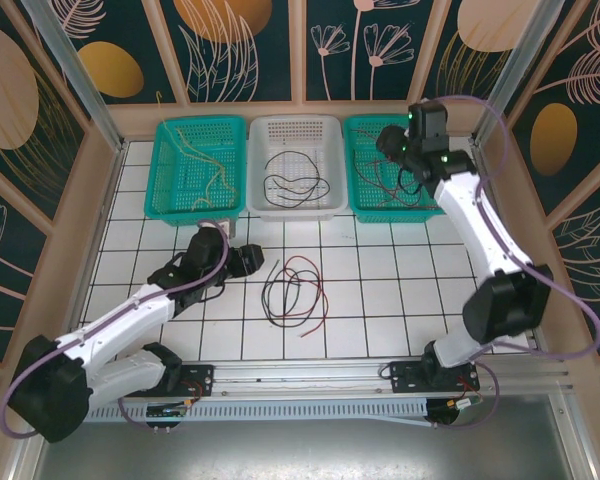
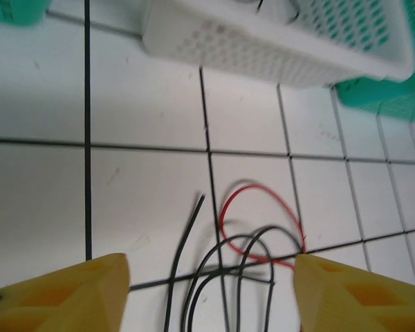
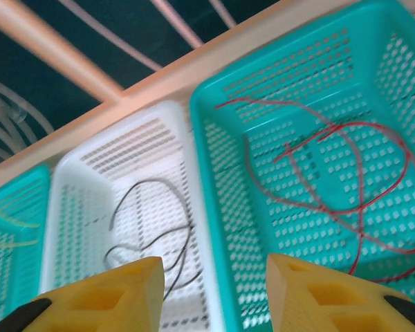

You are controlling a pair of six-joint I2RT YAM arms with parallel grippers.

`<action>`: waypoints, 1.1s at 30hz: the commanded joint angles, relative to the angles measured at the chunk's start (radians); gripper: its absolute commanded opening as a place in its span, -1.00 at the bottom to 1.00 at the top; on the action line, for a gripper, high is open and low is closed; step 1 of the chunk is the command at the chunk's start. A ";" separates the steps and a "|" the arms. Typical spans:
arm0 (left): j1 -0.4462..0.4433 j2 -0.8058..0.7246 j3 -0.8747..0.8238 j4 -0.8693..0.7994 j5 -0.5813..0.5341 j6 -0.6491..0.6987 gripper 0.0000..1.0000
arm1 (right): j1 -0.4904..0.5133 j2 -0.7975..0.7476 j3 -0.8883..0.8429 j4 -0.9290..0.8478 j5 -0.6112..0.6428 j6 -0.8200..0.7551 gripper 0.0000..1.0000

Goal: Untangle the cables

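A loose tangle of black and red cables (image 1: 293, 292) lies on the white tiled table (image 1: 380, 290), near its middle and in front of three baskets. The left gripper (image 1: 255, 260) sits low over the tiles just left of the tangle and points toward it. Its arm stretches from the near left corner diagonally across the table. From the left wrist, its yellow fingers (image 2: 90, 290) stand apart with nothing between them, and the cable loops lie just ahead.

The right arm reaches up and forward, bent at the elbow. It holds the right gripper (image 1: 390, 145) above the right teal basket (image 1: 352, 170), jaws parted and empty. Red cables (image 3: 332, 180) lie in that basket. A black cable (image 1: 295, 183) lies in the white basket (image 1: 257, 170), and a yellow cable (image 1: 205, 160) in the left teal basket (image 1: 158, 170).
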 commanded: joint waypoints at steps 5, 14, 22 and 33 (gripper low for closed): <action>-0.033 0.140 0.024 -0.034 0.107 0.005 0.02 | 0.269 -0.216 -0.301 0.094 0.099 0.077 -0.12; -0.089 0.221 0.045 -0.096 0.126 0.018 -0.15 | 0.461 -0.265 -0.490 0.073 0.177 0.194 -0.13; -0.119 0.285 0.051 -0.101 0.139 0.016 -0.26 | 0.466 -0.267 -0.465 0.090 0.190 0.192 -0.13; -0.123 0.129 0.096 -0.117 0.082 0.023 -1.00 | 0.512 -0.281 -0.511 0.141 0.156 0.207 -0.12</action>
